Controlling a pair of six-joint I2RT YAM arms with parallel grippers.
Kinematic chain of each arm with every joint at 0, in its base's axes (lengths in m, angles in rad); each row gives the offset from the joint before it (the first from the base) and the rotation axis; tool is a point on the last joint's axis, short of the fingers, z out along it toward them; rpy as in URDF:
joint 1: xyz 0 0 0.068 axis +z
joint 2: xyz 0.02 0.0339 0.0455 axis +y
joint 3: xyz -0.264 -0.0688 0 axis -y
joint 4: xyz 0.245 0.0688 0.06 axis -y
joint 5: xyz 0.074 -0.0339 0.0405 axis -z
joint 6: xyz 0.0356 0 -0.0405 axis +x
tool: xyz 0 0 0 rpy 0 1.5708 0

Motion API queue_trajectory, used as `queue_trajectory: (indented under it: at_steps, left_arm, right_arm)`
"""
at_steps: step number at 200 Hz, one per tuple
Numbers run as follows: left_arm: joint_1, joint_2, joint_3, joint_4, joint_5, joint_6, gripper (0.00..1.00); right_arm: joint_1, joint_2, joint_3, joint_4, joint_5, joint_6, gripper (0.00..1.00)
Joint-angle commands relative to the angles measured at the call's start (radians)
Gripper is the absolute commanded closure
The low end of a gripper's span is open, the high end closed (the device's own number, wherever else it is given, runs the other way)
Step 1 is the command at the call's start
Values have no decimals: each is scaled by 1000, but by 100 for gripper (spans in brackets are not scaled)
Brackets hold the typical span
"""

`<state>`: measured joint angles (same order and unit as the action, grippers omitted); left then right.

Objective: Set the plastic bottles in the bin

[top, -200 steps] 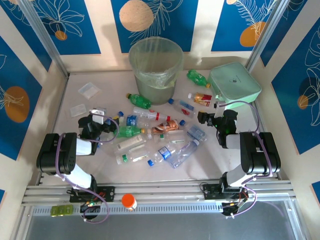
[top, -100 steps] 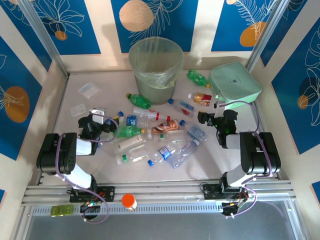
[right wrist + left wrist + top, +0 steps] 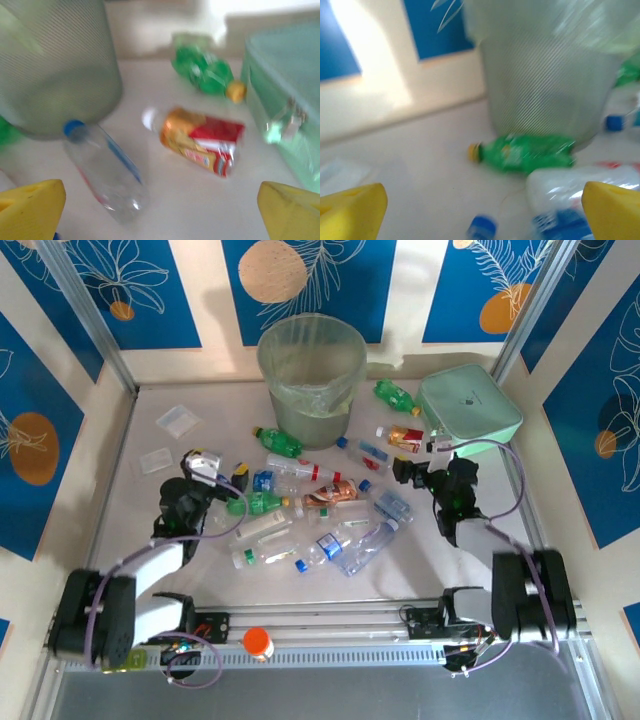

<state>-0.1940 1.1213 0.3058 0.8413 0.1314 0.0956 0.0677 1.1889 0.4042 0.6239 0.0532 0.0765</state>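
The bin (image 3: 312, 370) stands at the back centre, lined with a clear bag. Several plastic bottles (image 3: 300, 502) lie scattered in front of it. My left gripper (image 3: 218, 472) hovers open at the pile's left edge. In the left wrist view a green bottle (image 3: 527, 152) with a yellow cap lies against the bin (image 3: 550, 85), and the left gripper (image 3: 482, 214) holds nothing. My right gripper (image 3: 414, 464) is open right of the pile. In the right wrist view the right gripper (image 3: 162, 210) faces a red-and-orange labelled bottle (image 3: 202, 140) and a clear blue-capped bottle (image 3: 102, 170).
A mint-green lidded box (image 3: 470, 405) sits at the back right, close to the right gripper. A crushed green bottle (image 3: 205, 70) lies beside it. Flat clear packets (image 3: 177, 420) rest at the back left. Blue caps (image 3: 482, 227) sit on several bottles. Walls close in on both sides.
Both arms have unfolded and stretched forward from their bases. The left gripper moved up. Both grippers stayed open.
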Motion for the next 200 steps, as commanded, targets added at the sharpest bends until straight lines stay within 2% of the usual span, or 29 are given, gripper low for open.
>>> queue_trajectory:
  at_steps: [1, 10, 31, 46, 53, 65, 72, 80, 92, 100, 110, 120, 139, 155, 169, 181, 200]
  left_arm:
    - [-92, -133, 17, -87, -100, -37, 1]
    - [-148, -210, 60, -203, -153, -78, 1]
    - [-270, -335, 245, -620, -307, -211, 1]
    - [-394, -374, 365, -853, -348, -207, 1]
    - [-461, -390, 410, -941, -414, -217, 1]
    - [-546, -418, 469, -1090, -497, -271, 1]
    - [-555, -430, 505, -1200, -519, -375, 1]
    - [-541, -434, 565, -1375, -489, -529, 1]
    - [-513, -415, 621, -1522, -377, -598, 1]
    - [-509, -394, 626, -1547, -340, -599, 1]
    - [-506, -365, 609, -1574, -392, -673, 1]
    - [-496, -345, 594, -1593, -396, -762, 1]
    - [-487, -292, 606, -1618, -275, -817, 1]
    - [-487, -258, 638, -1703, -271, -851, 1]
    - [-487, -263, 657, -1768, -312, -849, 1]
    - [-484, -277, 670, -1797, -330, -845, 1]
    - [-483, -283, 694, -1805, -325, -842, 1]
  right_arm:
    - [87, -175, 19, -183, 30, -31, 1]
    - [147, -250, 36, -259, 40, -30, 1]
    - [300, -391, 115, -453, 3, -8, 1]
    - [440, -451, 232, -659, -2, -12, 1]
    - [513, -470, 308, -774, 53, -5, 1]
    - [648, -488, 414, -952, 243, 49, 1]
    - [707, -492, 473, -1043, 311, 91, 1]
    - [740, -492, 538, -1158, 339, 187, 1]
    - [731, -492, 635, -1407, 325, 478, 1]
    - [694, -500, 639, -1438, 206, 474, 1]
    - [643, -517, 601, -1429, 141, 516, 1]
    - [597, -510, 603, -1474, 135, 609, 2]
    - [530, -445, 607, -1599, 128, 820, 5]
    - [512, -390, 584, -1689, 161, 982, 4]
    - [510, -373, 527, -1707, 156, 1099, 6]
    - [511, -369, 469, -1668, 132, 1164, 15]
    - [503, -358, 369, -1618, 97, 1305, 16]
